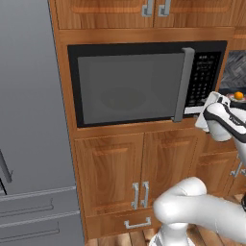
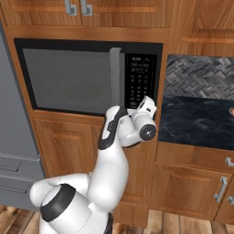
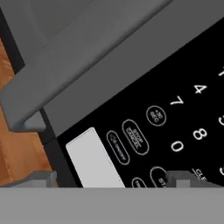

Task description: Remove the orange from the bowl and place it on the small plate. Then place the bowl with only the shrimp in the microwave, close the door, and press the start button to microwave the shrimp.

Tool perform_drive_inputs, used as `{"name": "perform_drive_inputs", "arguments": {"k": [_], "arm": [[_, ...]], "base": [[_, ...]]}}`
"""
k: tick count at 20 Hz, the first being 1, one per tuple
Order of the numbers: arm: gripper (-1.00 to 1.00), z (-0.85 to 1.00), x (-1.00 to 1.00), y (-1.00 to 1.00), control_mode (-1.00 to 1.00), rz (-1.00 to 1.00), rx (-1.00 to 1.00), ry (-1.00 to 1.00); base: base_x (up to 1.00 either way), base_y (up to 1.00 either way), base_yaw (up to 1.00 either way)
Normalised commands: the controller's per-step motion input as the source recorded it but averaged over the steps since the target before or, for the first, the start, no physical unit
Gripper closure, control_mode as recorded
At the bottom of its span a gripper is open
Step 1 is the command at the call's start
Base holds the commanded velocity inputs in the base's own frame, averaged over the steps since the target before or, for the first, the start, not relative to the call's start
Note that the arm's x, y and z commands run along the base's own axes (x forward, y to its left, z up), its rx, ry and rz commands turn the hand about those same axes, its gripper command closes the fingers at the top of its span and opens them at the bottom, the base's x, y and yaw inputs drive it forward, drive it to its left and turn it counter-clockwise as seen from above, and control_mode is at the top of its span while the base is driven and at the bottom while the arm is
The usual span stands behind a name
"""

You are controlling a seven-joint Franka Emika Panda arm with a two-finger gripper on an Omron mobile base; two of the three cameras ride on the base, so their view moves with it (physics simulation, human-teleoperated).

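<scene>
The door point(image 1: 129, 86) is shut, and the fingers point(image 3: 109, 181) stand wide and empty, close to the keypad point(image 3: 175, 118) at the microwave's point(image 1: 144, 48) lower right. The start button point(image 3: 158, 177), half hidden, lies just beside the right fingertip point(image 3: 181, 178).

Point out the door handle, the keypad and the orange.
door handle point(image 1: 181, 84), left base view, middle of the grey bar.
keypad point(image 2: 138, 82), right base view, panel centre.
orange point(image 1: 238, 95), left base view, fruit's middle.
</scene>
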Motion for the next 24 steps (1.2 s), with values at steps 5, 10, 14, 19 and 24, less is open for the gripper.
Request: {"name": "perform_drive_inputs", "arguments": {"k": [5,10,14,19,24], "arm": [[-1.0,-0.13,0.15,-0.04,-1.0,0.0,0.05,0.0],[-1.0,-0.14,0.2,-0.09,-1.0,0.0,0.04,0.0],[-1.0,-0.12,0.23,-0.07,-1.0,0.0,0.04,0.0],[-1.0,-0.2,0.27,-0.02,-1.0,0.0,0.03,0.0],[-1.0,-0.17,0.25,0.0,-1.0,0.0,0.02,0.0]], "base": [[0.0,0.0,0.0],[0.0,0.0,0.0],[0.0,0.0,0.0],[0.0,0.0,0.0],[0.0,0.0,0.0]]}}
